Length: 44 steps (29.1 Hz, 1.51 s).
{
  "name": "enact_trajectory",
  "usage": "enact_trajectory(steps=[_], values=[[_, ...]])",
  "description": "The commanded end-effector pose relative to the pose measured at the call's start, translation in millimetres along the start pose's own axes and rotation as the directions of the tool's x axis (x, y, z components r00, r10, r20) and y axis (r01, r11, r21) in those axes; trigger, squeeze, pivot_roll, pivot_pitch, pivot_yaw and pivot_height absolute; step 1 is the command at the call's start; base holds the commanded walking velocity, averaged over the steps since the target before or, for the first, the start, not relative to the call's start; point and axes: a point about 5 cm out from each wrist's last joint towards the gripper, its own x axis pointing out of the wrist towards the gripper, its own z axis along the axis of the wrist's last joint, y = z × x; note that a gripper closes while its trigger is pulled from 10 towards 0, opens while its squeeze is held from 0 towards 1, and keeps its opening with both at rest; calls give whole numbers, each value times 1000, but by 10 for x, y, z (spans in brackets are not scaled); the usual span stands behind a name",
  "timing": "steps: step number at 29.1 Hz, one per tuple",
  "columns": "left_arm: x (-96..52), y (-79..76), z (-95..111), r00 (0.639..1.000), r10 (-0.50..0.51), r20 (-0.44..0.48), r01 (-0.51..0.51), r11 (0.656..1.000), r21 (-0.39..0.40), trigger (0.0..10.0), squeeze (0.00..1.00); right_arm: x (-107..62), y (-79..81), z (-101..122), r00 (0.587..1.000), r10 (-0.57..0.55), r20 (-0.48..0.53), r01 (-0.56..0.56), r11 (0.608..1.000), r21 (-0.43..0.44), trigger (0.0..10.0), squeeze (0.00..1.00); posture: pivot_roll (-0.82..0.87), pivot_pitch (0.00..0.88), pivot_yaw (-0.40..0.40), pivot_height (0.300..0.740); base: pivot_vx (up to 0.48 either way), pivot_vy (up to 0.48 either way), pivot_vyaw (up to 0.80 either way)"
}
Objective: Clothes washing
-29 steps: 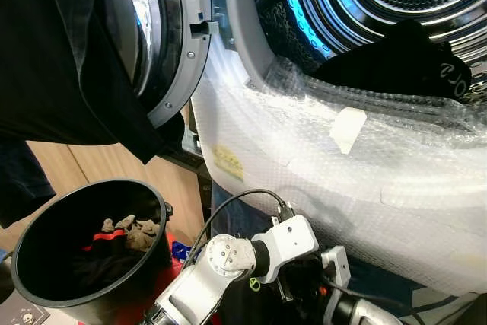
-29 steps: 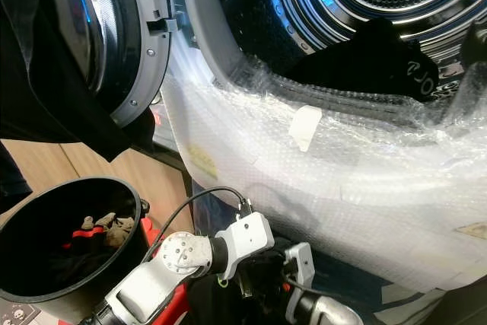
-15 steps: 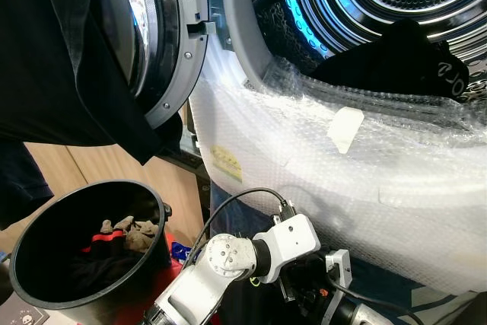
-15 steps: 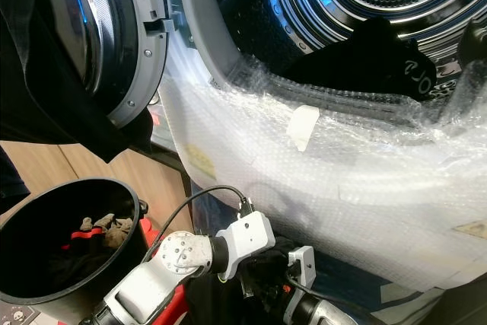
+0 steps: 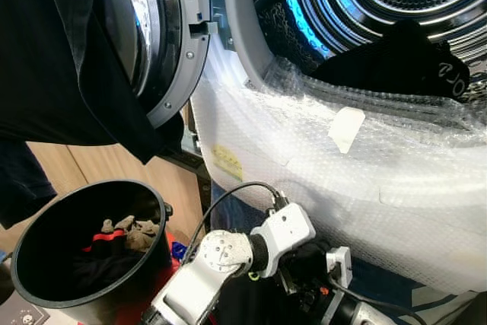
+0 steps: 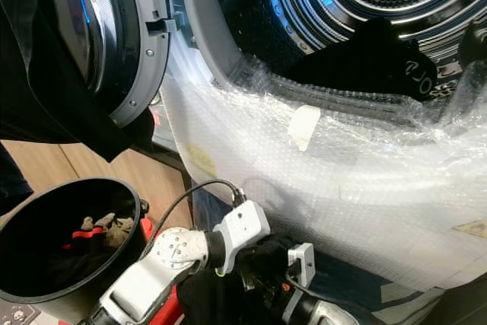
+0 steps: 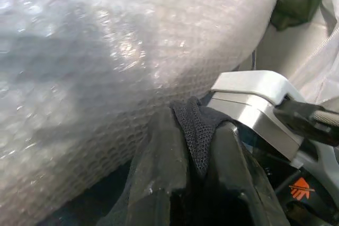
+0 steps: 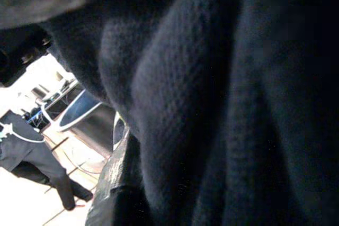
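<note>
Pinched on a dark cloth [image 7: 197, 130], the left gripper's [image 7: 185, 146] jaws sit low below the drum [image 5: 365, 5]; right jaws cannot be told. One garment [image 5: 403, 62] lies inside; more wait in the bucket [image 5: 46, 294] beside it.

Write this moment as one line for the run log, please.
left gripper: shut on dark garment, below the bubble-wrapped washer front | drum: black clothing inside | bucket: clothes remain

A silver left arm [image 5: 199, 275] with a round joint, white wrist block and looped black cable [image 5: 228, 199] is seen at lower centre.
</note>
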Motion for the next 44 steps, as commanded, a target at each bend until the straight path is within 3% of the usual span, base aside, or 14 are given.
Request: enact_trajectory(steps=[1,6,8,10,12,16,17,22,31,38,40,41,42,44], values=[[-37,47,186,997,28,77,-30,999,25,0,0,74,65,-39,999,48,-19,-47,999,14,0,0,181,0,80,740,0,0,0],[-128,97,114,996,72,50,-71,997,-31,235,0,78,91,-68,998,58,-19,-58,998,15,0,0,164,0,89,740,0,0,0],[-166,111,76,995,88,39,-86,994,-64,4431,0,54,91,-93,998,54,-21,-54,998,20,0,0,164,0,87,740,0,0,0],[-183,98,85,996,73,49,-68,993,-101,4902,0,33,91,-103,998,54,-25,-53,998,22,0,0,165,0,84,740,0,0,0],[-190,77,104,997,49,57,-42,992,-119,8824,0,9,88,-112,998,55,-38,-55,998,20,0,0,163,0,81,740,0,0,0],[-193,72,103,997,45,57,-36,989,-144,8863,0,-16,74,-111,998,43,-48,-42,999,14,0,0,163,0,79,740,0,0,0],[-198,52,94,998,23,62,-11,982,-187,8039,1000,-33,62,-112,998,36,-51,-35,999,16,0,0,167,0,77,740,0,0,0],[-265,9,73,999,-18,47,27,981,-194,9255,1000,-69,65,-161,996,42,-82,-41,999,17,0,0,175,0,76,740,0,0,0],[-577,-26,129,997,-58,57,71,963,-262,9216,1000,-144,42,-225,994,17,-108,-14,1000,24,0,0,180,0,71,740,0,0,0],[-933,313,171,983,182,-29,-184,970,-160,10000,1000,-203,-4,-230,992,-5,-124,7,1000,18,0,0,204,0,61,740,0,0,0],[-1127,505,93,909,410,-75,-416,899,-139,10000,1000,-201,7,-239,993,-12,-116,14,1000,18,0,0,208,0,71,740,0,0,0],[-1127,505,93,909,410,-75,-416,899,-139,10000,1000,-201,7,-239,993,-12,-116,14,1000,18,0,0,208,0,71,740,0,0,0],[-1254,613,0,834,542,-100,-551,826,-120,10000,1000,-209,22,-239,994,-9,-108,11,1000,18,0,0,213,0,71,740,0,0,0],[-1339,673,-59,780,616,-113,-625,775,-88,10000,1000,-218,36,-242,994,-4,-108,6,1000,15,0,0,219,0,68,740,0,0,0]])
